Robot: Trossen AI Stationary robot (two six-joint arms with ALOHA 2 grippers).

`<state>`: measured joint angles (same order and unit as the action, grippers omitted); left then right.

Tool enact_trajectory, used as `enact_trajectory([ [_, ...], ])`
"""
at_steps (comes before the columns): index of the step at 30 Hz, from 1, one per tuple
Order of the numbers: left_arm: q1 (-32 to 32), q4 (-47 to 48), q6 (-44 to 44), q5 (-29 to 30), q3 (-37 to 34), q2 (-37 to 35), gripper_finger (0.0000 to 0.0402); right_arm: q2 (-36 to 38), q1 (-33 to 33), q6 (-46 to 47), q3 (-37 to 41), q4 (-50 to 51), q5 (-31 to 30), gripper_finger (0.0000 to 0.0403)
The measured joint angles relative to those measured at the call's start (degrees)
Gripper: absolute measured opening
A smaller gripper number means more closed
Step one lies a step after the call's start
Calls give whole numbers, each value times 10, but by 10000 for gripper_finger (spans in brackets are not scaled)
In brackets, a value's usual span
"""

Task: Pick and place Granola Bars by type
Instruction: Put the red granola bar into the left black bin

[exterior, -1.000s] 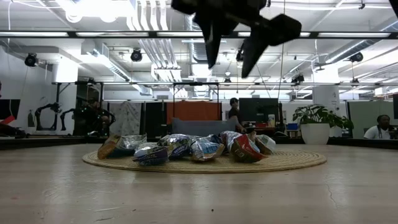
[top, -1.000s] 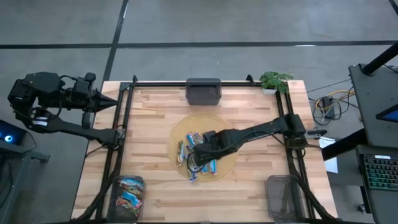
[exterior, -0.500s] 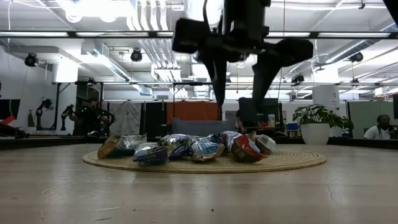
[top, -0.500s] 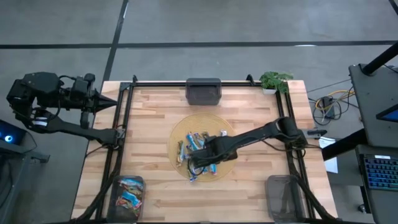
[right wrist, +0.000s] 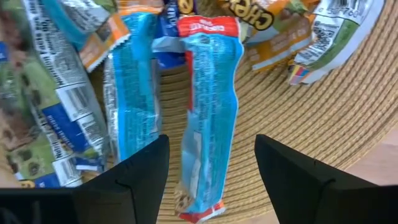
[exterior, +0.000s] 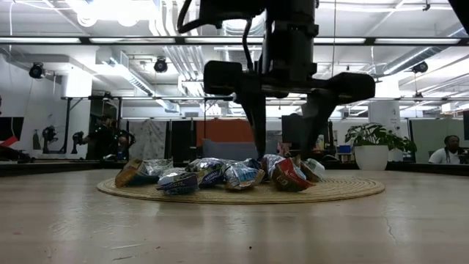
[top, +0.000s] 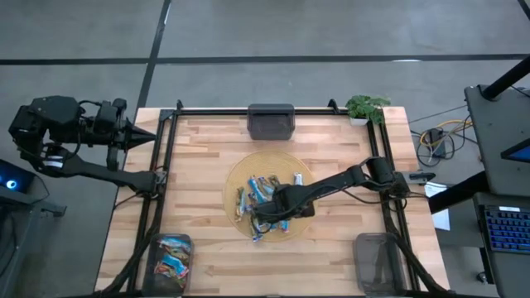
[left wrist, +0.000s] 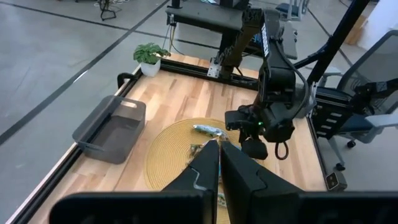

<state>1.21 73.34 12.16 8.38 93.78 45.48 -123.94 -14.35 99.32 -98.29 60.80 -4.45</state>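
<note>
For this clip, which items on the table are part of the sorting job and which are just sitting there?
Part of the job:
- granola bars piled on the round woven mat
- bin with sorted bars
- dark bin
- empty bin
- right end effector, open over a blue bar

Just there:
- potted plant
- left end effector, parked off the table's edge

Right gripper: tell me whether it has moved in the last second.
Yes. In the low view the right gripper has come down from the top edge toward the granola bars on the round woven mat, open.
</note>
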Motion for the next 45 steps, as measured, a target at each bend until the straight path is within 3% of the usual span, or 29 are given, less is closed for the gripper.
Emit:
enact_trajectory([
  [18,0,0,1,0,0,0,0,0,0,38,65,-96,4,215],
  [35,0,0,3,0,0,0,0,1,1,20,65,-97,4,65],
  [45,0,0,3,0,0,0,0,11,1,-1,64,-96,4,49],
])
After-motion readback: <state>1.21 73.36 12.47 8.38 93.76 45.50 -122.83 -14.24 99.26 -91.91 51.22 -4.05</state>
